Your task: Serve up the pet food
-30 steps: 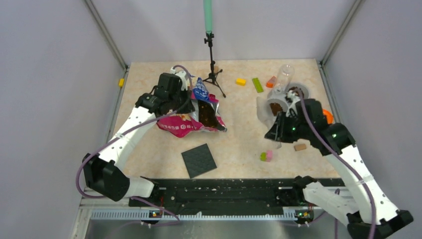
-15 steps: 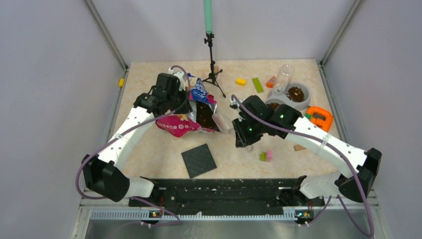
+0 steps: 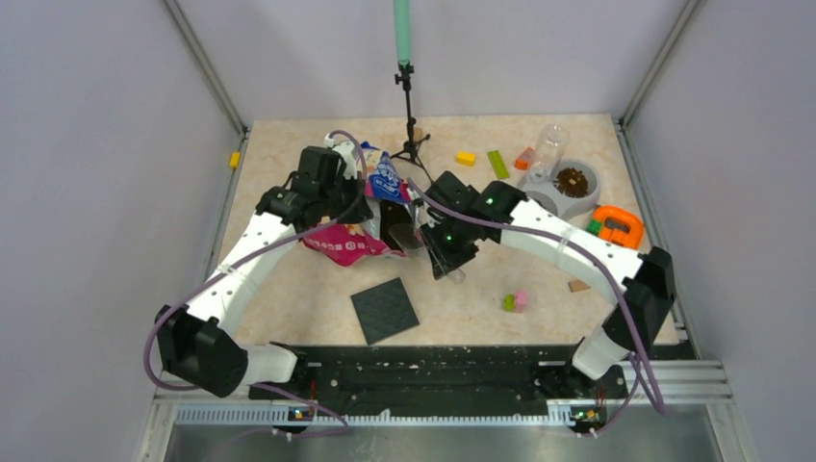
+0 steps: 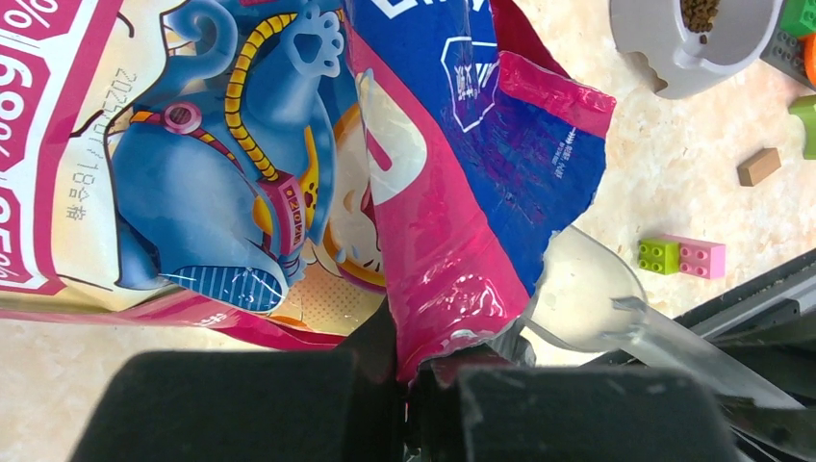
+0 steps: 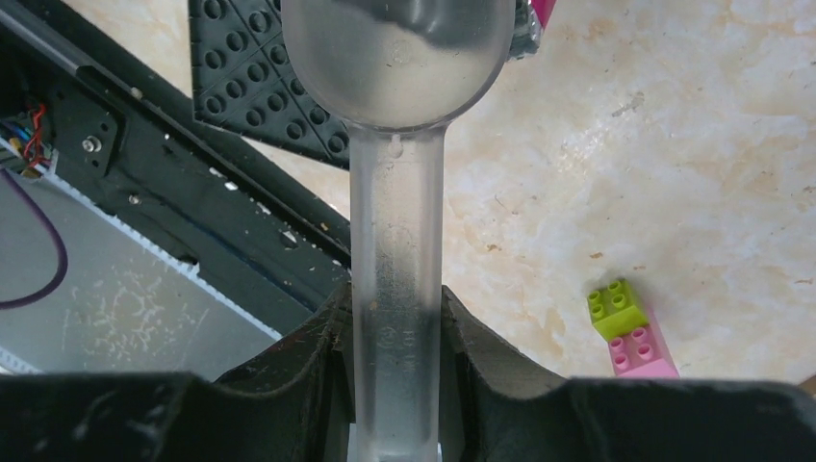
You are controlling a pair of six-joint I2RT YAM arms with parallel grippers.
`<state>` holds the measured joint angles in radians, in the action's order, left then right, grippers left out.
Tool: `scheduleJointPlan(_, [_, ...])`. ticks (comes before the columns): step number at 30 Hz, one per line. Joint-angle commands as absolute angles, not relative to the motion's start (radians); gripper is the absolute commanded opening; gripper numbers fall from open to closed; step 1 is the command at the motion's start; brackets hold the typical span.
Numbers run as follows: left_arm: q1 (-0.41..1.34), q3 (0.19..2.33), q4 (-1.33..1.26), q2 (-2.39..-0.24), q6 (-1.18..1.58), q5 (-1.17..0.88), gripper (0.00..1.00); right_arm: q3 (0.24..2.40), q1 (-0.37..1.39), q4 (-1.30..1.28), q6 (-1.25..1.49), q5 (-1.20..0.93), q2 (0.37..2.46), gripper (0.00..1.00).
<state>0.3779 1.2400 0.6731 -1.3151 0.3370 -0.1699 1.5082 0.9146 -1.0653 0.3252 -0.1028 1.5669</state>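
Pinching the kibble bag [image 4: 241, 144] edge, your left tool [image 4: 404, 385] is clenched; your right tool [image 5: 396, 327] grasps the clear scoop [image 5: 396, 58] by its handle, bowl at bag mouth.

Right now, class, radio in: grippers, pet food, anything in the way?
Left gripper shut on bag. Right gripper shut on scoop, at bag mouth. Kibble in dish. Nothing blocking.

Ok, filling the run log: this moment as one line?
left pincer: shut on bag edge | right pincer: shut on scoop handle | scoop: looks empty, at bag mouth | bowl: holds kibble
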Motion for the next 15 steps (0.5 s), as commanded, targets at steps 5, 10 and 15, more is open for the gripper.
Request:
scheduleJointPlan(5, [0.358, 1.218, 0.574, -1.242, 0.298, -0.251, 0.0, 1.76, 0.911, -1.195, 0.375, -0.083, 1.809, 0.0])
scheduleJointPlan(10, [0.359, 1.189, 0.573, -1.223, 0.306, -0.267, 0.0, 1.819, 0.902, -1.237, 0.4, -0.156, 1.909, 0.0])
scheduleJointPlan(15, [0.359, 1.169, 0.571, -1.195, 0.31, -0.27, 0.0, 1.832, 0.879, -1.215, 0.414, -0.183, 1.967, 0.0])
